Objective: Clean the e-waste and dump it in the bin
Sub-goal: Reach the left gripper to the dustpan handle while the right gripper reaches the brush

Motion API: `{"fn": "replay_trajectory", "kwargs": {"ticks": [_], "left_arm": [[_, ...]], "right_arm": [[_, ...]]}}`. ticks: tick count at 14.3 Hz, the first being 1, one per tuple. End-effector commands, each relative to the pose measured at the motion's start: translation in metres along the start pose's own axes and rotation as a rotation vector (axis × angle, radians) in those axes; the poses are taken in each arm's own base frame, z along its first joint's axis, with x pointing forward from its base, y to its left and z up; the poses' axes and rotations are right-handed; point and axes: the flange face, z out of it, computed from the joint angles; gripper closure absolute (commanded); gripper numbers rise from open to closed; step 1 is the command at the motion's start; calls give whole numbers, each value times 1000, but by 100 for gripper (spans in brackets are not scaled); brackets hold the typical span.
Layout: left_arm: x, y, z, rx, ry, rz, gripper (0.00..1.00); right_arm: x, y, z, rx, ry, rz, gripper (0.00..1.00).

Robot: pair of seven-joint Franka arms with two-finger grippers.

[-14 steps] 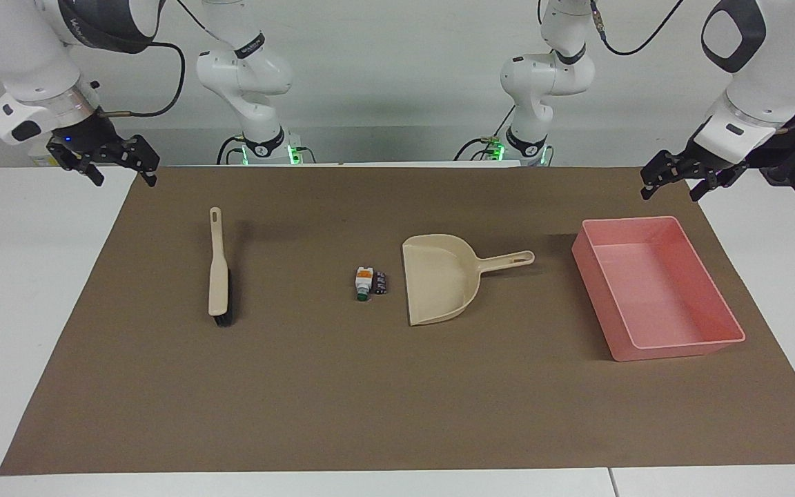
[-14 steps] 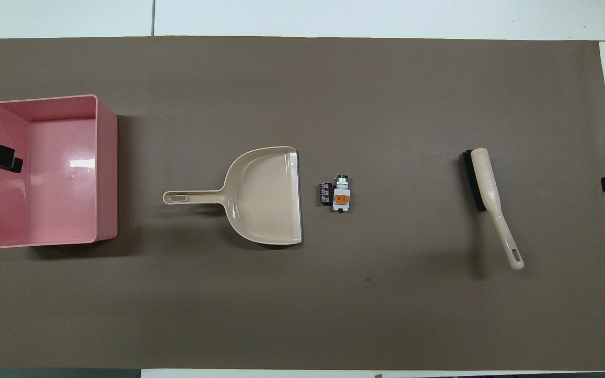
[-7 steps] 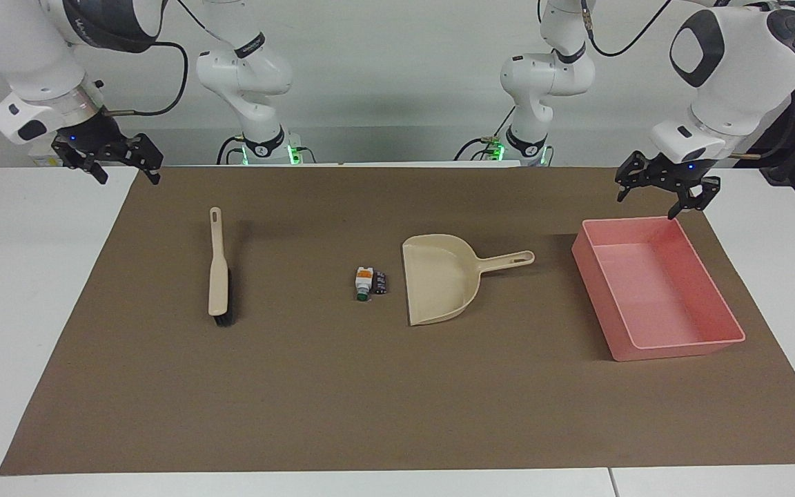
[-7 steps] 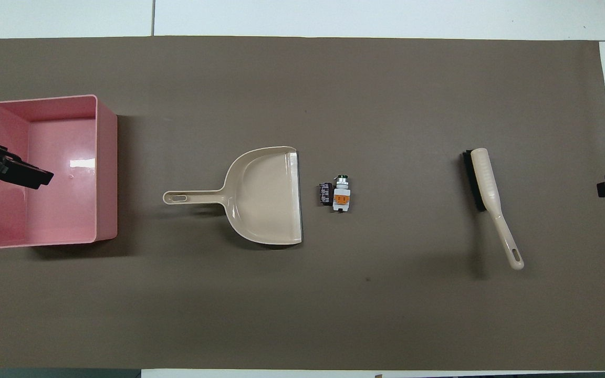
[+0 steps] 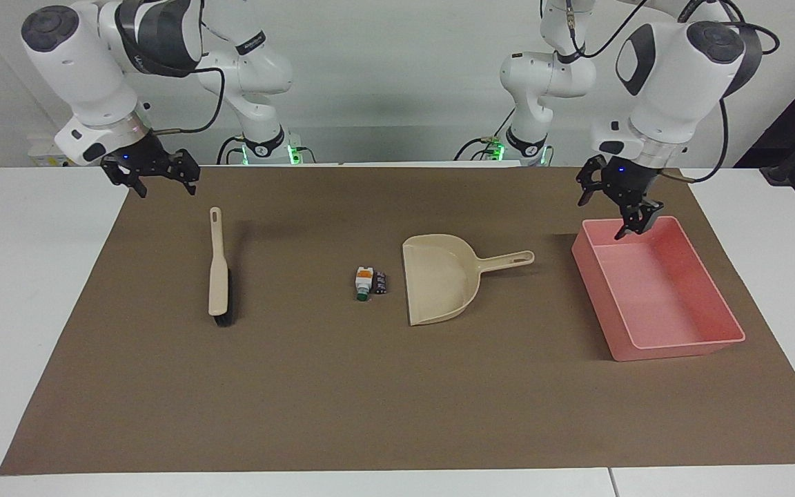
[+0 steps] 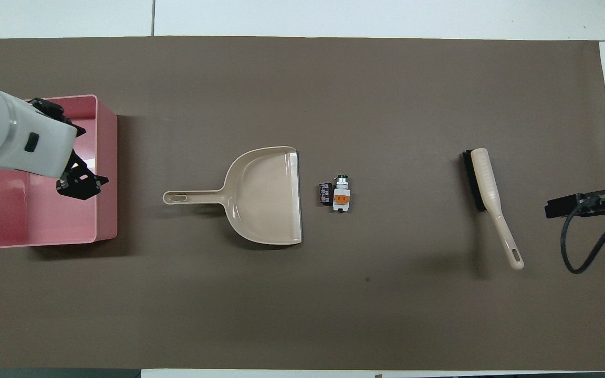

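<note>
Lying beside the dustpan's [image 5: 439, 279] open lip at mid-mat, the e-waste [image 5: 370, 283] is unswept. Left gripper [image 5: 620, 200], jaws apart, hangs over the bin [image 5: 673, 348]; right gripper [image 5: 152, 172], likewise apart, hangs near the brush [image 5: 218, 266]. Judged step: approach. Next: grasp both handles.

Seen from overhead, the left arm [image 6: 13, 139] covers a corner of the pink bin [image 6: 105, 173], while the right arm [image 6: 596, 202] is cut off by the frame's edge. Markings on the two scrap pieces [image 6: 335, 194] are too small to read.
</note>
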Motion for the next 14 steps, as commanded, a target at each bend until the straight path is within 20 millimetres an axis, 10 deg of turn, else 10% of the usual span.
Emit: {"fn": "replay_trajectory", "kwargs": {"ticks": [1, 8, 14], "left_arm": [[25, 9, 37, 3, 3, 89, 1], [79, 69, 150, 10, 12, 203, 1], [90, 87, 191, -46, 23, 209, 4]], "right_arm": [[-12, -2, 42, 9, -4, -6, 0], [-19, -5, 111, 17, -47, -65, 4], [-21, -6, 145, 9, -2, -106, 8]]}}
